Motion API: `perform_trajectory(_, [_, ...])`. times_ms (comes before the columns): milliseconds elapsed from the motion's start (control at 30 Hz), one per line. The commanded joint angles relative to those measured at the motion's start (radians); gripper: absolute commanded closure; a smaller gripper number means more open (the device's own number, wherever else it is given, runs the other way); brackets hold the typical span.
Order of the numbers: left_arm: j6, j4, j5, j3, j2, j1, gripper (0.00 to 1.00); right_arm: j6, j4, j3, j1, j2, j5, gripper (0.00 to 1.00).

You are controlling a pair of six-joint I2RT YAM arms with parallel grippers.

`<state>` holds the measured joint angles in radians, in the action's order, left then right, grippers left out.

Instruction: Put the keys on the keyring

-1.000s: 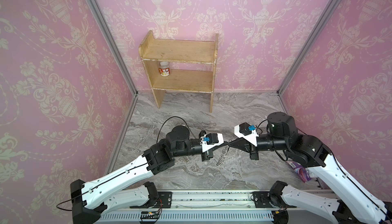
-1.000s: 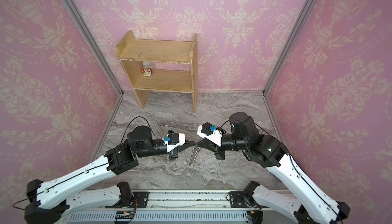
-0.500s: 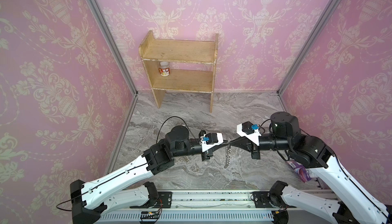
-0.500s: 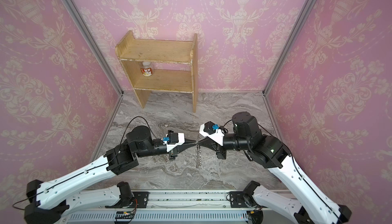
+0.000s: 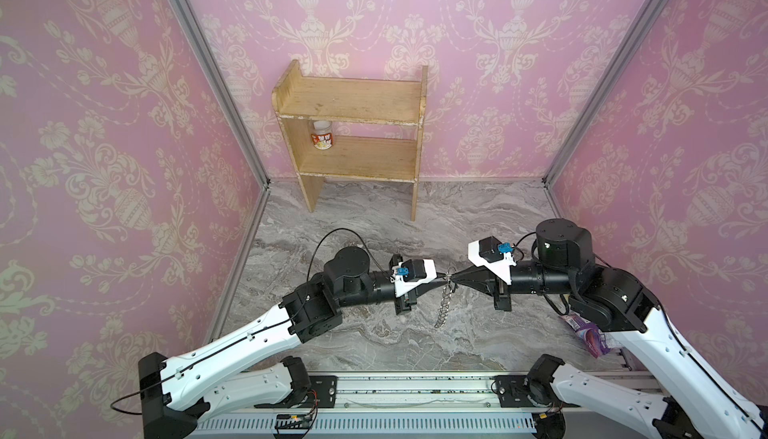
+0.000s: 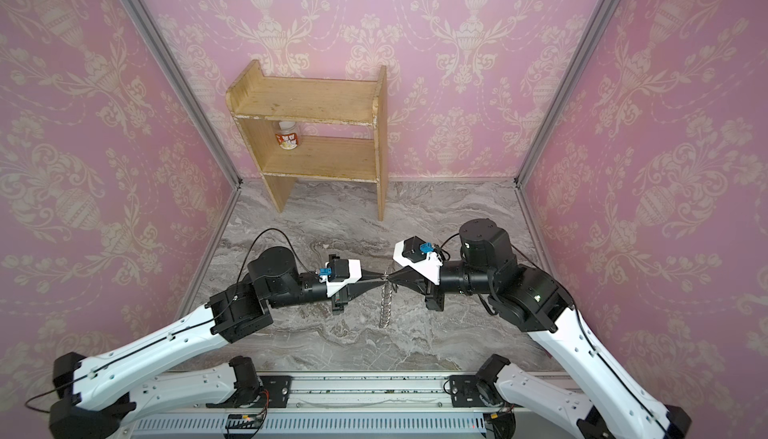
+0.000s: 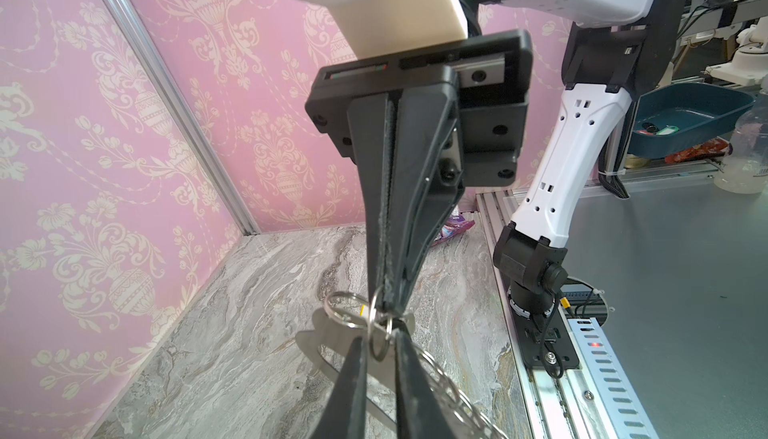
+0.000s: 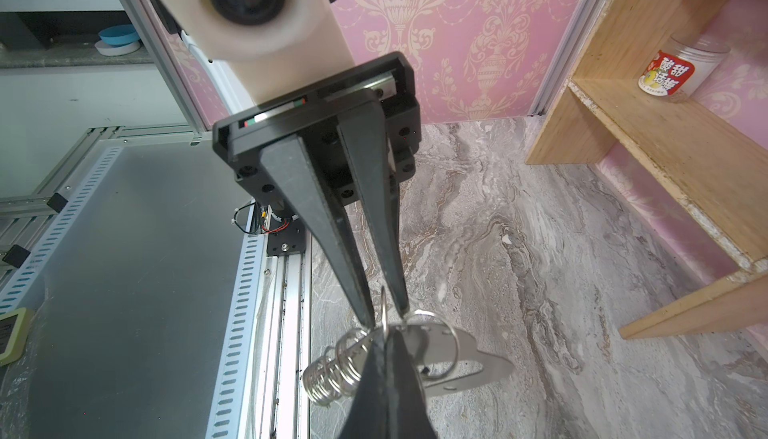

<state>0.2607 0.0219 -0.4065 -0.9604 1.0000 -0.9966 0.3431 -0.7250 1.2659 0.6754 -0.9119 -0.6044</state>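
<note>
Got the right claw (image 5: 456, 278) clamped shut on the top end of the keyring (image 5: 444, 306), mid-air over the middle of the marble worktop (image 5: 374, 216), with the rest dangling below those tips, row of rings and all; meeting it tip to tip from the left with the left claw (image 5: 441, 280), fingers (image 8: 332, 241) a crack apart, one split ring (image 8: 384, 306) standing in that gap; can't tell whether either finger actually presses on the ring, tbh.
</note>
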Motion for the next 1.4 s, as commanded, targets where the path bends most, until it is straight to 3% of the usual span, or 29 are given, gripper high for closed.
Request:
perform_trajectory(0, [-0.03,0.035,-0.001,-0.005,-0.02,0.01,0.83,-0.013,0.029,0.007,-0.006,0.003,-0.026,1.0])
perform_trajectory(400, [-0.035,0.046,-0.013,-0.011,-0.012,0.012,0.98,-0.008,0.02,0.007,-0.006,-0.006,-0.023,1.0])
perform_trajectory(667, [-0.032,0.053,-0.024,-0.005,-0.005,0.013,1.0,-0.013,0.007,0.007,-0.007,-0.01,-0.021,1.0])
perform_trajectory(700, [-0.032,0.056,-0.02,0.0,-0.009,0.016,1.0,-0.013,-0.001,0.007,-0.007,-0.006,-0.009,0.94])
perform_trajectory(767, [-0.036,0.06,-0.023,0.008,-0.019,0.024,1.0,-0.01,-0.019,0.003,-0.007,0.008,0.025,0.72])
perform_trajectory(867, [-0.064,0.08,-0.043,0.019,-0.035,0.053,1.0,-0.017,-0.032,-0.017,-0.019,0.044,0.064,0.58])
perform_trajectory(1167, [-0.144,0.144,-0.243,0.032,-0.034,0.152,1.0,-0.068,-0.016,-0.065,-0.054,0.107,0.067,0.51])
perform_trajectory(1300, [-0.128,0.133,-0.248,0.035,-0.033,0.158,1.0,-0.083,-0.008,-0.07,-0.06,0.098,0.094,0.5])
perform_trajectory(1367, [-0.107,0.113,-0.229,0.04,-0.035,0.159,1.0,-0.128,0.008,-0.078,-0.068,0.085,0.167,0.45])
